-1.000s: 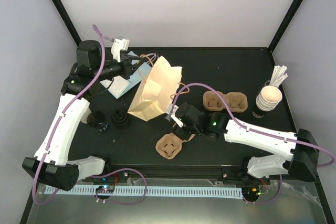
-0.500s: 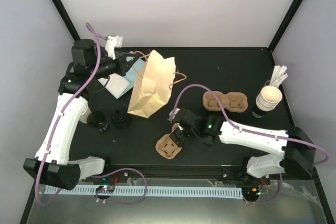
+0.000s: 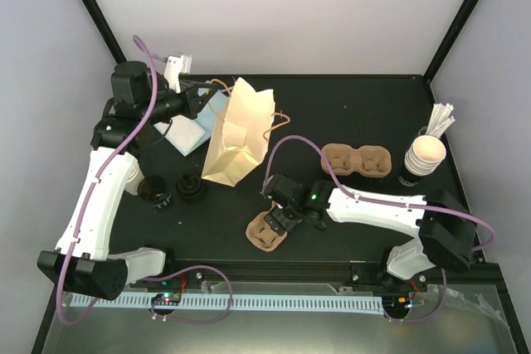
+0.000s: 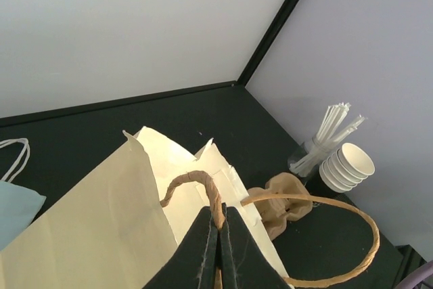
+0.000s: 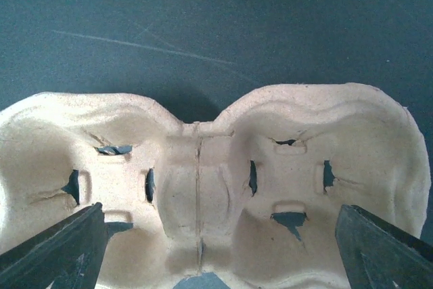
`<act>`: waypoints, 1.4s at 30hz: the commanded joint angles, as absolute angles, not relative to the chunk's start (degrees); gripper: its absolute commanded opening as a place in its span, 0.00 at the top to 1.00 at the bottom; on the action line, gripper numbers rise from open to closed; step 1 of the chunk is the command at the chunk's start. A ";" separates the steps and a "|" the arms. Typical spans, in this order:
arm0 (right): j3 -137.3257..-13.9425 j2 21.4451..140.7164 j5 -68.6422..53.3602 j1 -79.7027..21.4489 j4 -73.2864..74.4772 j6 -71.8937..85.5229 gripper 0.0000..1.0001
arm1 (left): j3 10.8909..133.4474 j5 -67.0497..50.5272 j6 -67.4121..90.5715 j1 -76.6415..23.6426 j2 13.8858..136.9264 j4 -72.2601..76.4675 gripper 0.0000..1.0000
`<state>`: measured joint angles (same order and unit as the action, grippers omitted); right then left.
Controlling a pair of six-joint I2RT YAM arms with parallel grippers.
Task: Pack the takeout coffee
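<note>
- The left fingers (image 4: 218,220) are pressed fully together, and pinched between them is one brown twisted handle (image 4: 196,181) of the cream paper bag (image 4: 101,228).
- The bag's open mouth lies just beyond these fingertips. Its second handle (image 4: 338,211) loops free to one side of them.
- Seen from above, the bag (image 3: 238,140) hangs tilted under the left fingers, its base on the black worktop (image 3: 348,105).
- The right fingers (image 5: 218,211) stand spread wide and hold nothing. We see one dark finger (image 5: 57,248) at each end of a brown pulp carrier (image 5: 291,133).
- That carrier (image 3: 265,231) lies directly below the right fingers, with both of its cup wells between them. We cannot tell whether the tips touch it.
- A second carrier (image 3: 357,159) sits well beyond the right fingers, and further off to the side is a nested stack of cups (image 3: 425,155) with white sticks (image 3: 441,118).
- Two black lids (image 3: 172,189) lie well below and behind the left fingers, near that arm.
- We cannot make out the single takeout coffee in any view, so we cannot place it.
</note>
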<state>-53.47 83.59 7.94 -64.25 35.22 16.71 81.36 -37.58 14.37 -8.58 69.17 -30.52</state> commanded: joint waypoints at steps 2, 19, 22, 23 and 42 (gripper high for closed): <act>-56.58 85.47 8.04 -64.23 37.33 16.75 0.06 | 83.13 -38.87 14.11 -7.82 68.94 -29.18 0.98; -62.12 93.25 7.65 -64.16 41.99 17.11 0.16 | 82.37 -39.88 13.62 -7.82 68.58 -28.92 0.98; -62.58 94.24 7.36 -64.09 42.79 17.61 0.16 | 82.23 -39.90 13.54 -7.82 68.53 -29.00 0.98; -62.53 94.44 6.92 -64.15 42.80 17.58 0.17 | 82.26 -39.85 13.47 -7.83 68.47 -29.00 0.98; -63.50 98.49 4.78 -64.15 43.13 16.70 0.29 | 81.74 -40.51 13.54 -7.85 68.23 -29.03 0.98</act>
<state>-61.67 97.78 5.17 -64.25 42.57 16.73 81.32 -39.03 14.04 -8.25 69.12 -30.35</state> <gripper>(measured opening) 0.721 0.023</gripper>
